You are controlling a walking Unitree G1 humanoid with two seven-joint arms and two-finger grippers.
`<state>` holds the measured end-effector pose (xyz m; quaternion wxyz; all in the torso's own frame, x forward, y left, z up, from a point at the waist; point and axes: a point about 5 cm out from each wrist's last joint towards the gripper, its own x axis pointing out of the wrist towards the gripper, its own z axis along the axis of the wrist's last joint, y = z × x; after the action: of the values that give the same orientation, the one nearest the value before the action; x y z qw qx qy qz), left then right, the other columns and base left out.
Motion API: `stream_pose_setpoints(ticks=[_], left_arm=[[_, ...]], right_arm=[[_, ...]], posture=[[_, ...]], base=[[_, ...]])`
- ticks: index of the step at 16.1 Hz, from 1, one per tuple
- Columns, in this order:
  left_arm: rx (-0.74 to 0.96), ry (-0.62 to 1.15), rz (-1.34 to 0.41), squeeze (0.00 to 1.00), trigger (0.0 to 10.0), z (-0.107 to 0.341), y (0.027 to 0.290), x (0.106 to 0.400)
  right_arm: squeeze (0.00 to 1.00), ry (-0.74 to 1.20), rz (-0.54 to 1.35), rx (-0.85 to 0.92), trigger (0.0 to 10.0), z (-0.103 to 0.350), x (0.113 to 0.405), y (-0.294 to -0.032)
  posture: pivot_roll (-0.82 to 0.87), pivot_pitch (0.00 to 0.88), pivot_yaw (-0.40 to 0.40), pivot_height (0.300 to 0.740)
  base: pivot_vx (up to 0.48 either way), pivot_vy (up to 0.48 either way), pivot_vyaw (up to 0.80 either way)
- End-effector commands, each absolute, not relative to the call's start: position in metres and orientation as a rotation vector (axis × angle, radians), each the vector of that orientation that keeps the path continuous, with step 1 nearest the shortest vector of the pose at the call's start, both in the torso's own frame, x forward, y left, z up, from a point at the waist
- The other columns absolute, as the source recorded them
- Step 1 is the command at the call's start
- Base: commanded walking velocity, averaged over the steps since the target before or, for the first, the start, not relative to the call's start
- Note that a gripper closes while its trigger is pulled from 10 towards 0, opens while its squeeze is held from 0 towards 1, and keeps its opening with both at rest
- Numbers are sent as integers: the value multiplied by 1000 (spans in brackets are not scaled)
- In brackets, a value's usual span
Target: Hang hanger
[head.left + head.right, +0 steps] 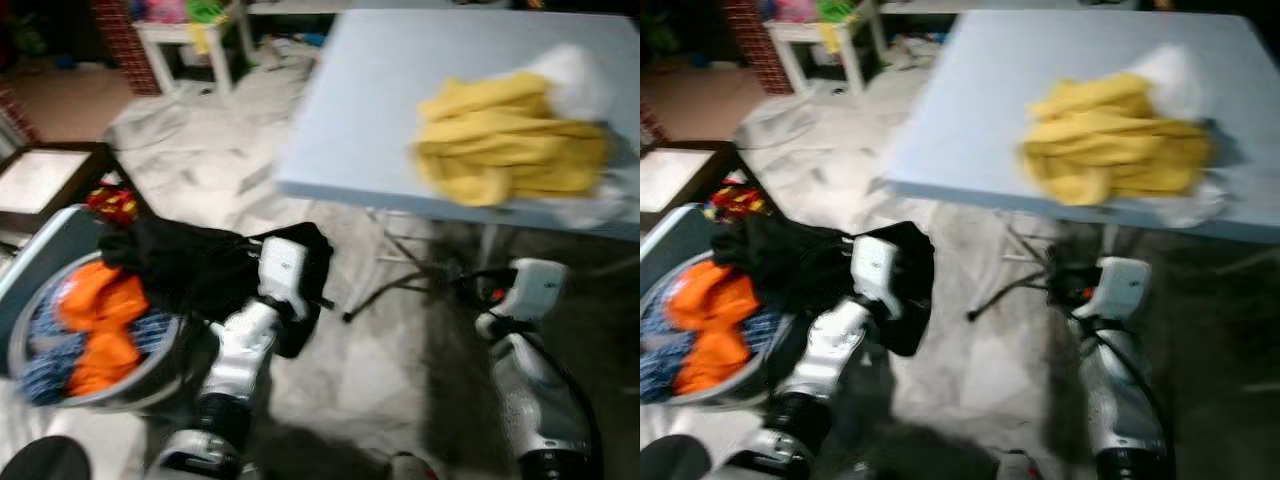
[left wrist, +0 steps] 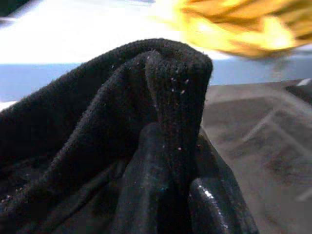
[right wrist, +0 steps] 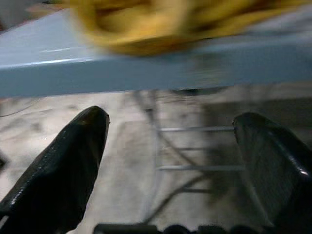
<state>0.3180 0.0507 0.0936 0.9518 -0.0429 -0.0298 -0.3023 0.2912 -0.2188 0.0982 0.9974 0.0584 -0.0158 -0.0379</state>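
1. A round laundry basket [image 1: 30,300] stood on the floor just beside the left gripper [image 2: 185,195], on its outer side. The basket held orange clothing [image 1: 100,325] and blue patterned fabric [image 1: 45,365].
2. A black knitted garment [image 1: 190,265] lay draped over the basket rim and reached across to the left gripper.
3. The left gripper was clenched on a fold of the black knitted garment. In the left wrist view the ribbed cloth rose between the black fingers [image 2: 214,209] and stood up in a rounded peak.
4. The right gripper [image 3: 170,161] was released: its two black fingers [image 3: 63,165] stood well apart, with bare floor between them and nothing held.
5. No hanger could be identified in any view. The item in hand was the black knitted garment, held well off the floor and beside the basket.
6. A pale blue folding table [image 1: 360,110] stood ahead of both grippers and above the right one. The right gripper sat below the table's near edge, near its metal legs [image 1: 395,270].
7. A heap of yellow cloth [image 1: 510,140] lay on the table top, above and beyond the right gripper, with a white item [image 1: 575,75] at its far side.
8. The floor [image 1: 220,170] was pale marble-patterned tile. Beyond the left gripper stood a white side table [image 1: 185,45], a red brick column [image 1: 125,45] and a dark-framed panel [image 1: 40,180].
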Motion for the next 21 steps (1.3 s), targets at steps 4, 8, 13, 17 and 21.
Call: stream_pose_setpoints(ticks=[4,8,13,17,21], left_arm=[[-69,-49,-613,0,10000,92,55,319],[-40,110,-522,0,10000,58,72,314],[-131,166,-413,0,10000,48,84,313],[-146,166,-411,0,10000,50,85,315],[-148,170,-416,0,10000,50,85,316]], right_arm=[[0,-7,-56,130,10000,91,289,-212],[0,71,-33,119,10000,70,283,-205],[0,104,-27,102,10000,62,278,-209],[0,100,-18,101,10000,63,281,-206],[0,99,-12,98,10000,64,283,-205]], posture=[[-186,142,58,740],[-180,143,52,740],[-171,147,29,740],[-165,143,26,740],[-165,145,30,740]], base=[[0,-250,-561],[0,0,0],[0,0,0],[0,211,0],[0,480,-109]])
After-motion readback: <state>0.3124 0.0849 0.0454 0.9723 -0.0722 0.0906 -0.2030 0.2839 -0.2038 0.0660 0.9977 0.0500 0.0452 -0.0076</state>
